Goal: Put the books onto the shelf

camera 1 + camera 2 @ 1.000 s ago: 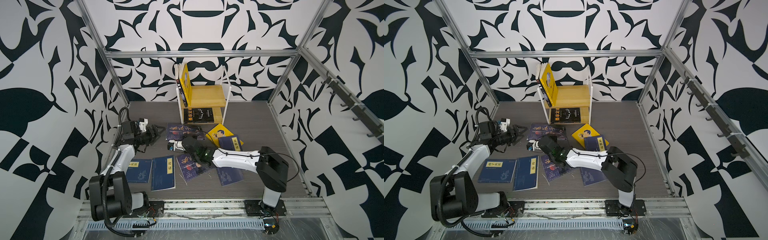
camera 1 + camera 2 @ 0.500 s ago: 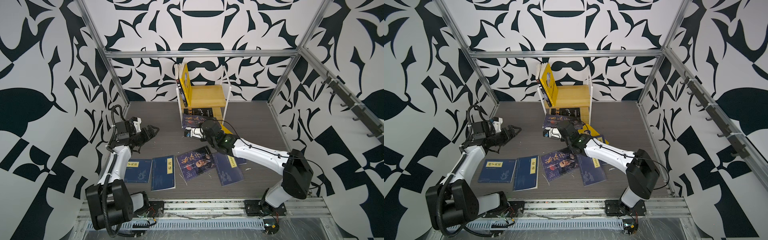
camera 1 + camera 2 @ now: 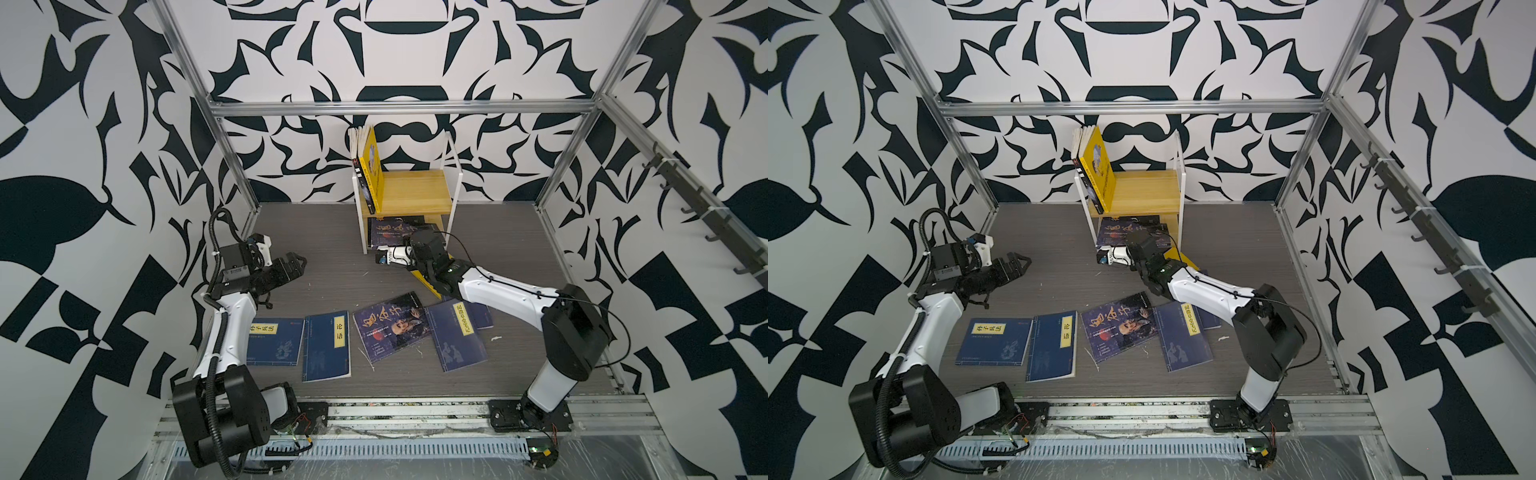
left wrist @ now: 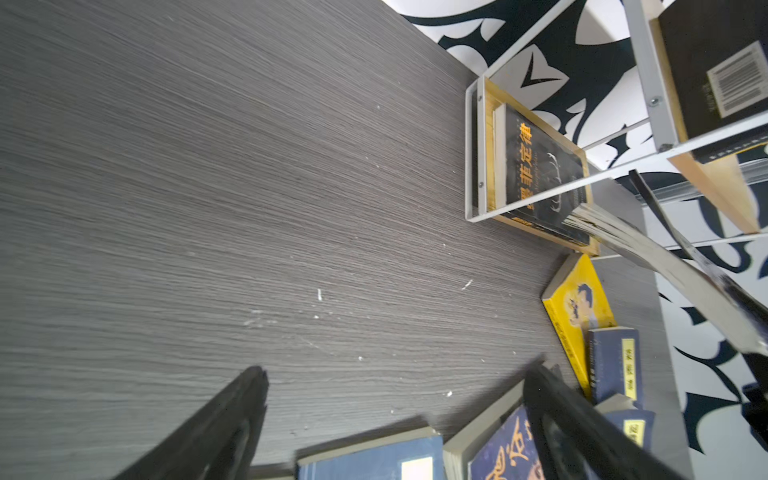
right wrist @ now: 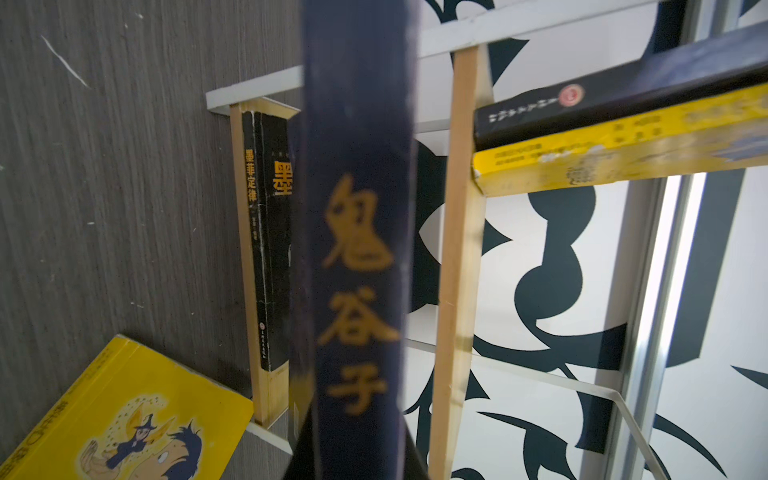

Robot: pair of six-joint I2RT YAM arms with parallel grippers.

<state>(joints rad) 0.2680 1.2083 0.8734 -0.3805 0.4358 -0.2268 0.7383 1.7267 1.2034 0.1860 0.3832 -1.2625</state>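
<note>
At lower tier of shelf [image 3: 415, 195] | right gripper [image 3: 411, 243] clamped on navy book [image 3: 392, 230] | left gripper [image 3: 293, 266] wide, empty | risk: book edge catches frame, jams

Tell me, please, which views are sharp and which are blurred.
Right wrist view: the navy book in the right pincer is close and out of focus; the black book behind is sharper. Left wrist view: table grain crisp, open left pincer soft. Both top views: even light, sharp.

Shelf [image 3: 415, 192] at back, upright books [image 3: 371, 166] on its top tier, loose books [image 3: 392, 328] before it.
</note>
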